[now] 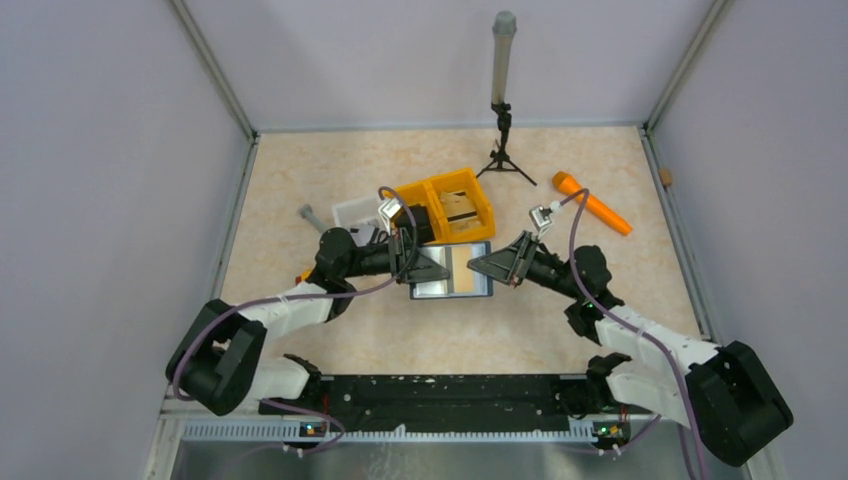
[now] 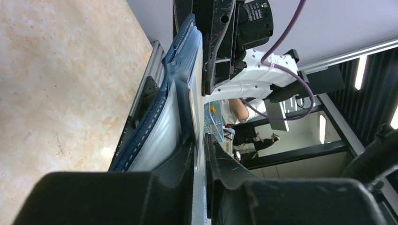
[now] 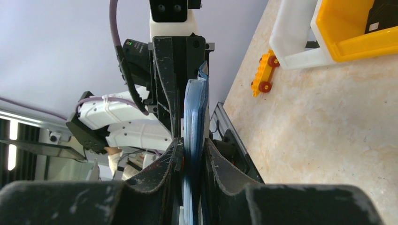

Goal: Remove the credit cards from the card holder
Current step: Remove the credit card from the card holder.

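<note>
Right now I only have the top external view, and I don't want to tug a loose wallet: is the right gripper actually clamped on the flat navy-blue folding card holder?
Observer: Yes. In the right wrist view the right gripper has both fingers pressed on the edge of the flat navy-blue folding card holder.
Operator: And the left one?
Observer: In the left wrist view the left gripper pinches the holder's pale inner layers; its stitched navy outer side bulges toward the beige marbled table.
Operator: Anything else I'm missing?
Observer: A small yellow toy block with red wheels lies on the table near the white plastic container.
</note>
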`<state>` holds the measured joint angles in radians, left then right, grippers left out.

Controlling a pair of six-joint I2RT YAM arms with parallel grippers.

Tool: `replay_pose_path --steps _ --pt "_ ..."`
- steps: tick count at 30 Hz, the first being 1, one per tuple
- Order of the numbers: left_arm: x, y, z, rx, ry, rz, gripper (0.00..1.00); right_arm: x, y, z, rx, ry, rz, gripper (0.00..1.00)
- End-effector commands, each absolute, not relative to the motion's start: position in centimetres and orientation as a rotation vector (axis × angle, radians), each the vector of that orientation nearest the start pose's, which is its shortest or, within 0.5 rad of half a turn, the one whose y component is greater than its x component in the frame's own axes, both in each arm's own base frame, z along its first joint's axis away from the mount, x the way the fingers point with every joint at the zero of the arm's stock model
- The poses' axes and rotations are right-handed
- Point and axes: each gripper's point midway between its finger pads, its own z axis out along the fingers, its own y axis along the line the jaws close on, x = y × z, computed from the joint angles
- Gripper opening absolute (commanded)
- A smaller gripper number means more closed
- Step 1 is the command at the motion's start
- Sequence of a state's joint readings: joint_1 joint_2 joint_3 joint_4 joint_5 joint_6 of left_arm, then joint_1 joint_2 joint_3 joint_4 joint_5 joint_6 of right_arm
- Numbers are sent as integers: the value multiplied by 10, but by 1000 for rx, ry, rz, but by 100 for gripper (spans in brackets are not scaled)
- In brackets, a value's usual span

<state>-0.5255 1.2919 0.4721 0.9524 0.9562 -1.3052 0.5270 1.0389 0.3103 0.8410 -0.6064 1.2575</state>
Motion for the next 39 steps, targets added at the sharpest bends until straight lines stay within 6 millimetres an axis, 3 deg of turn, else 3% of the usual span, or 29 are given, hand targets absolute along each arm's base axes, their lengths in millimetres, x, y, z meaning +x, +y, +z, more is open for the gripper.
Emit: replay_pose_path --steps 1,7,14,24,33,39 --pt "174 -294 268 354 1733 -2078 14 204 266 244 -43 1757 1702 0" --pt "171 -293 273 353 1698 -2140 12 206 264 232 -70 1802 1618 0" --pt "171 -282 273 347 1679 -2140 0 208 258 233 -52 1792 1635 0" --pt "170 -272 271 340 1681 -2118 0 207 260 238 -61 1777 1682 0" --pt "172 -265 256 310 1719 -2086 0 208 257 245 -37 1755 1701 0" --pt "175 -271 253 316 1754 -2051 0 204 260 251 -54 1733 1759 0"
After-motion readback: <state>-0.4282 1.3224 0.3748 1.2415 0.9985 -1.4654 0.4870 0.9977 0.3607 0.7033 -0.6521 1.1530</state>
